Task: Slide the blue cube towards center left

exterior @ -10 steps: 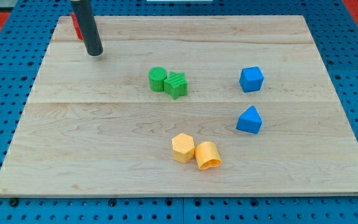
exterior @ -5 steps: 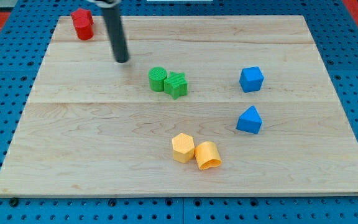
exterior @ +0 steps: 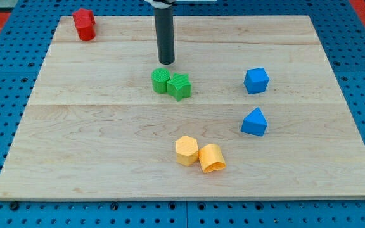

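The blue cube (exterior: 256, 80) sits on the wooden board (exterior: 106, 145) at the view's right, above its middle height. My tip (exterior: 166, 62) is down on the board near the top centre, well to the left of the blue cube and just above the green cylinder (exterior: 160, 80). The dark rod rises straight up from the tip and leaves the view at the top edge.
A green star block (exterior: 179, 86) touches the green cylinder's right side. A blue triangular block (exterior: 255, 122) lies below the blue cube. A yellow hexagonal block (exterior: 186, 151) and a yellow arch-like block (exterior: 211, 158) sit together at bottom centre. A red block (exterior: 83, 24) is at the top left corner.
My tip has slid to the right along the top of the board, from beside the red block to just above the green cylinder. No block has moved.
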Controlling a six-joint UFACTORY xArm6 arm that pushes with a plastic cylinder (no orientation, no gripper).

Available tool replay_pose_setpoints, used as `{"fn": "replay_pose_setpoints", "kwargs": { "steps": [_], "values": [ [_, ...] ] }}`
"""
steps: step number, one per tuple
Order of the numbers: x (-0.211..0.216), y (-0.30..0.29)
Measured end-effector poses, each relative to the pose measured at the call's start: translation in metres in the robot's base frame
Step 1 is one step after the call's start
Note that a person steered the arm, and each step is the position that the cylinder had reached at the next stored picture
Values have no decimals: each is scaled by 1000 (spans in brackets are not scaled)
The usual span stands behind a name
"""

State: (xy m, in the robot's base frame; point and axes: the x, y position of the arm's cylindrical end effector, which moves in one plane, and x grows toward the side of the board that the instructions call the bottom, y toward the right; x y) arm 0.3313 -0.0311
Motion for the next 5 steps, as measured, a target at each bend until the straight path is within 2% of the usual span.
{"fn": "replay_pose_setpoints", "kwargs": {
  "steps": [2,3,4,5],
  "values": [
    [-2,23],
    [-2,107],
    [18,217],
    [36,249]
  ]
}}
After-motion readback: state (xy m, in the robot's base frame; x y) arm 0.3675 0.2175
